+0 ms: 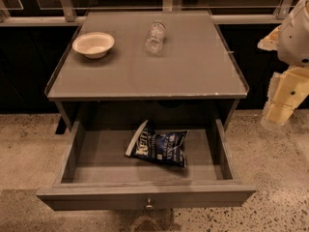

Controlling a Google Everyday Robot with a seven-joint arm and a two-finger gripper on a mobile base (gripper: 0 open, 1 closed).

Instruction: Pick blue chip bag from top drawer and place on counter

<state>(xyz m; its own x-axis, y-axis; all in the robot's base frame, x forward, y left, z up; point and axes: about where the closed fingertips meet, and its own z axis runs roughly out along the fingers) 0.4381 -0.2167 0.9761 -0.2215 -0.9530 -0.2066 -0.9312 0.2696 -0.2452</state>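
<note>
Since the blue chip bag (159, 149) lies flat mid-floor in the open top drawer (145, 199), we judge a grasp could slip on its crinkled foil. Just behind and above the bag, the desk (193, 76) edge could snag a lift. The gripper (282, 108) hangs well right of the bag, outside the drawer; it is spread wide open.

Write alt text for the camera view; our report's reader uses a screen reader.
A blue chip bag lies in the open top drawer under a grey counter, which holds a white bowl and a clear bottle lying on its side. The robot's gripper hangs at the right edge, apart from the bag.
</note>
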